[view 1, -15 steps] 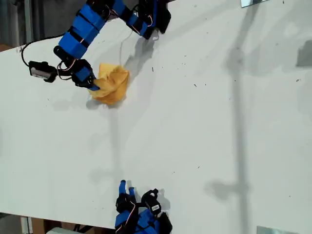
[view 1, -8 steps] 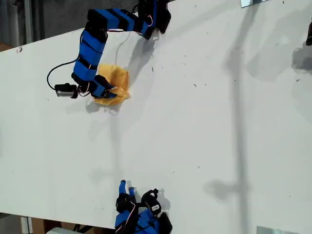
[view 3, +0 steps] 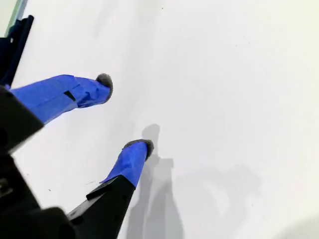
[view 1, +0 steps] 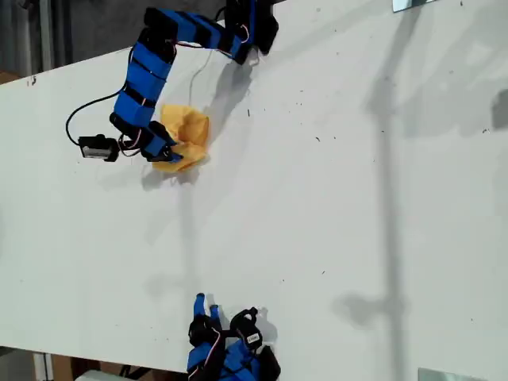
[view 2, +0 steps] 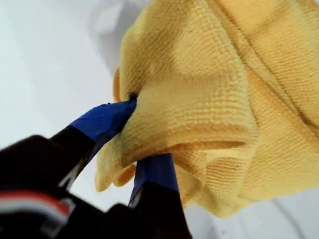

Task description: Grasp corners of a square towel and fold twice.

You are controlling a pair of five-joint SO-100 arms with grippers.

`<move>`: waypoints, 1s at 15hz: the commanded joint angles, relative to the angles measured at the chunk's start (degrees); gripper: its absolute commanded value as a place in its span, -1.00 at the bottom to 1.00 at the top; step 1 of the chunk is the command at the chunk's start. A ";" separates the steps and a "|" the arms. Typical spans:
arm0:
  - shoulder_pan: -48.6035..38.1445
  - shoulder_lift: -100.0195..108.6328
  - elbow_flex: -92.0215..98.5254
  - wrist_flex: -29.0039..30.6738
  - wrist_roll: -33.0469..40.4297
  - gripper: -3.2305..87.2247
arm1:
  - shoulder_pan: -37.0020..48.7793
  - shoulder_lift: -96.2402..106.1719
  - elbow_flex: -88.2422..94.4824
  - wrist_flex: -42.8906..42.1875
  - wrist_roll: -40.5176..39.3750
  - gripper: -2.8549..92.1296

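The yellow-orange towel (view 1: 189, 131) lies crumpled in a heap on the white table (view 1: 341, 198), toward the exterior view's upper left. My first gripper (view 1: 169, 152) is at the heap's near-left side and is shut on a bunched fold of the towel (view 2: 209, 99), with blue fingers (view 2: 107, 119) pinching the cloth. I cannot tell whether a corner is in the grip; the corners are buried in the folds. My second gripper (view 3: 124, 113) is open over bare table, holding nothing. It sits folded back at the exterior view's bottom edge (view 1: 200, 305).
The first arm's base (view 1: 250, 28) stands at the table's far edge and a black cable (view 1: 83, 119) loops beside its wrist. The table's edge runs along the exterior view's upper left and bottom. Long shadows cross the surface.
The first arm has folded in and swung its gripper from the towel's left side to its lower side in the exterior view. The heap looks slightly more bunched. The second arm is still.
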 commanded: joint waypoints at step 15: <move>0.00 0.26 0.35 -0.79 -1.32 -0.48 | 25.14 60.47 23.03 15.03 3.52 -0.94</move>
